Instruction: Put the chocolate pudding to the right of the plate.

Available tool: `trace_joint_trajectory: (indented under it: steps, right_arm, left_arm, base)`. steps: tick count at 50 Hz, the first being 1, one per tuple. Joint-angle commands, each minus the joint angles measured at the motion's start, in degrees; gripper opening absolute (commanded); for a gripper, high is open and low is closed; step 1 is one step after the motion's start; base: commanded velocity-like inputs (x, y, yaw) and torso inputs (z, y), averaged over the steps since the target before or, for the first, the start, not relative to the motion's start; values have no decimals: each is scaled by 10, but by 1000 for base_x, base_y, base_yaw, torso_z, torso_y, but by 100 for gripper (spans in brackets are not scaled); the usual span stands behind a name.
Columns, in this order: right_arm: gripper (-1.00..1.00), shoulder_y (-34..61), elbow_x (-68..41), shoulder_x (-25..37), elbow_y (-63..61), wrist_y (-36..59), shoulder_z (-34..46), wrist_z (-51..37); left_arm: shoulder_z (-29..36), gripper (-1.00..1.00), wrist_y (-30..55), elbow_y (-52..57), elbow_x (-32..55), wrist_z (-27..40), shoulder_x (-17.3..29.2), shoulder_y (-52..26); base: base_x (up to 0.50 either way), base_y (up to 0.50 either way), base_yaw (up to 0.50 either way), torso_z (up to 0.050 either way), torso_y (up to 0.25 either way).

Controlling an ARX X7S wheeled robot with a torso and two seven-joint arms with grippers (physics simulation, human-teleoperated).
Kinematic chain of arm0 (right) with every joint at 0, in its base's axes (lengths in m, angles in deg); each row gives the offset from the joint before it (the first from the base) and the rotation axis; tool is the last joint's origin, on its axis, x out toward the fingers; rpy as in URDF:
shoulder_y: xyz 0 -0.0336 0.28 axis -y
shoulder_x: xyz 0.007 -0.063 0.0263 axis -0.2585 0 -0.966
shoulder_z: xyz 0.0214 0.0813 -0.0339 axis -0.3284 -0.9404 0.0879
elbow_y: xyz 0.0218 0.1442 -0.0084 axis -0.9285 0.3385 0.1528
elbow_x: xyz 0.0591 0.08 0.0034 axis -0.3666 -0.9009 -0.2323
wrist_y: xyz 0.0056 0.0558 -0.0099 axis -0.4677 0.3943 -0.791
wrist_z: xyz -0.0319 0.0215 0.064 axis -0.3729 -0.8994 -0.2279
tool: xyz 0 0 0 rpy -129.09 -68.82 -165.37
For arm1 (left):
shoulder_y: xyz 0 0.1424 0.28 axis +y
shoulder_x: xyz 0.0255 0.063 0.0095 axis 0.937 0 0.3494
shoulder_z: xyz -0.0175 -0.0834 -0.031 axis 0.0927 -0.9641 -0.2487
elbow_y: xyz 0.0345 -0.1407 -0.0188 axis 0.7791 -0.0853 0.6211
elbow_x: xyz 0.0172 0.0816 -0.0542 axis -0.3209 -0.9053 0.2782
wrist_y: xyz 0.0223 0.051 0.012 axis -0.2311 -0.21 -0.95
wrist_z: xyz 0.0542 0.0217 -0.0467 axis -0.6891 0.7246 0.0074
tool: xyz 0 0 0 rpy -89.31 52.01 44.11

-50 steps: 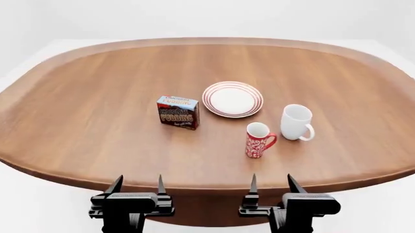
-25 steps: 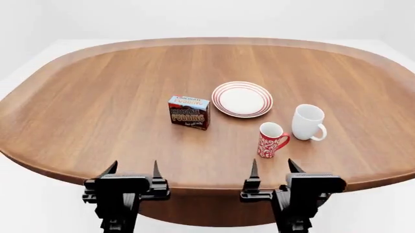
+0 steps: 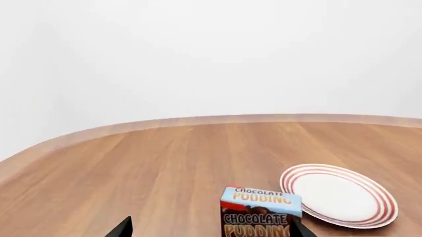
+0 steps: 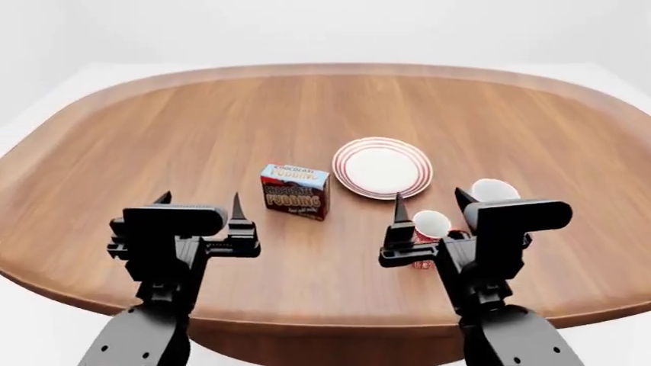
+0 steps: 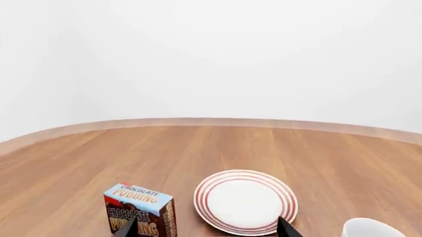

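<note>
The chocolate pudding carton [image 4: 295, 191] stands upright on the wooden table [image 4: 152, 137], just left of the red-ringed white plate [image 4: 383, 167]. The carton [image 3: 260, 212] and plate [image 3: 339, 194] show in the left wrist view, and the carton [image 5: 140, 209] and plate [image 5: 245, 201] in the right wrist view. My left gripper [image 4: 198, 207] is open and empty, raised over the table's near side, left of and nearer than the carton. My right gripper [image 4: 432, 204] is open and empty, raised near the plate's near right side.
A red patterned mug [image 4: 428, 226] stands behind my right gripper's fingers. A white mug [image 4: 493, 189] stands to its right, partly hidden by the right arm; its rim shows in the right wrist view [image 5: 372, 228]. The table's near edge [image 4: 305, 316] curves below both arms.
Both arms have risen from below the table's near edge to above the tabletop and forward toward the objects. The head view has shifted slightly. Both grippers stay open.
</note>
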Motion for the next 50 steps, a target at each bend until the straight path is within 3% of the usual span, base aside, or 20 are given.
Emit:
trace_joint_trajectory:
  steps: [1, 50]
  right_arm:
    - [100, 7, -19, 6, -13, 17, -7, 4]
    - [100, 5, -34, 13, 1, -2, -4, -4]
  left_arm:
    - [7, 100, 5, 6, -2, 7, 7, -7]
    - [13, 100, -4, -3, 9, 23, 21, -14]
  base:
    - [500, 0, 0, 0, 0]
    - [500, 0, 0, 0, 1]
